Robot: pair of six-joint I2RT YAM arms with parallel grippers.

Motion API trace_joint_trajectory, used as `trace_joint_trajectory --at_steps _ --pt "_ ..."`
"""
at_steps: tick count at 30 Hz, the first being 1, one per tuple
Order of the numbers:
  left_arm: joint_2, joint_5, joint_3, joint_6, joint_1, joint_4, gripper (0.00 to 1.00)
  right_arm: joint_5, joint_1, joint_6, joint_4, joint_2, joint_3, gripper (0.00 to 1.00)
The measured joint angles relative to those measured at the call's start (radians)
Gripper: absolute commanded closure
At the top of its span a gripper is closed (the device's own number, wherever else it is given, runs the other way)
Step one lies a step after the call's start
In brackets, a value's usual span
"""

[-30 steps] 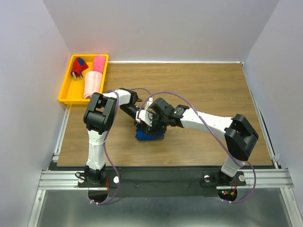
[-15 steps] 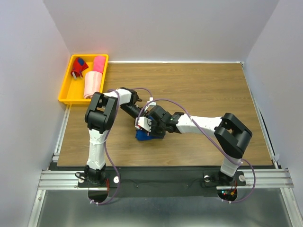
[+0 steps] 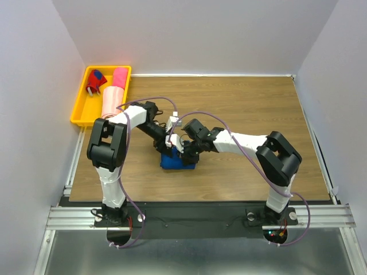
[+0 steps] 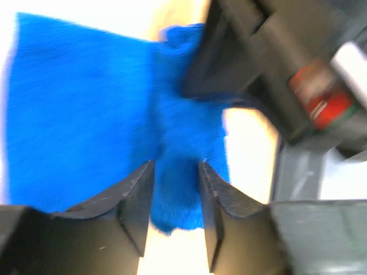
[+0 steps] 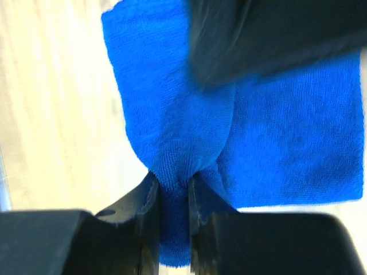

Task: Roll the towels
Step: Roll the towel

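The royal blue towel (image 3: 176, 161) lies bunched on the wooden table between both grippers. My right gripper (image 3: 183, 150) is shut on a pinched fold of the blue towel (image 5: 287, 132); the cloth is squeezed between its fingers (image 5: 148, 212). My left gripper (image 3: 163, 145) sits just to the left, over the same towel (image 4: 80, 114). Its jaws stand open, with a loose hump of cloth between the fingers (image 4: 136, 197). A hot pink towel (image 3: 120, 76) and a pale pink towel (image 3: 110, 102) lie rolled in the yellow tray.
The yellow tray (image 3: 78, 109) sits at the table's far left corner and also holds a red and blue object (image 3: 94, 83). The right gripper's dark body (image 4: 275, 69) crowds the left wrist view. White walls close in the table on three sides.
My right gripper has closed on a fold of the blue towel. My left gripper's jaws have spread apart, and the left arm's elbow has swung left. The towel shifted slightly left.
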Motion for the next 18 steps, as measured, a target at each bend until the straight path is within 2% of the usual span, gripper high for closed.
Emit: trace_joint_trajectory --at_steps 1,10,18 --pt "-0.012 -0.008 -0.007 -0.001 0.018 0.015 0.39 -0.035 -0.009 0.006 -0.02 0.01 0.016 1.0" --pt "-0.17 -0.022 -0.11 -0.063 0.24 0.153 0.36 -0.205 -0.058 0.067 -0.217 0.109 0.148 1.0" --pt "-0.465 -0.08 -0.266 -0.194 0.35 0.394 0.32 -0.254 -0.06 0.138 -0.427 0.209 0.294 1.0"
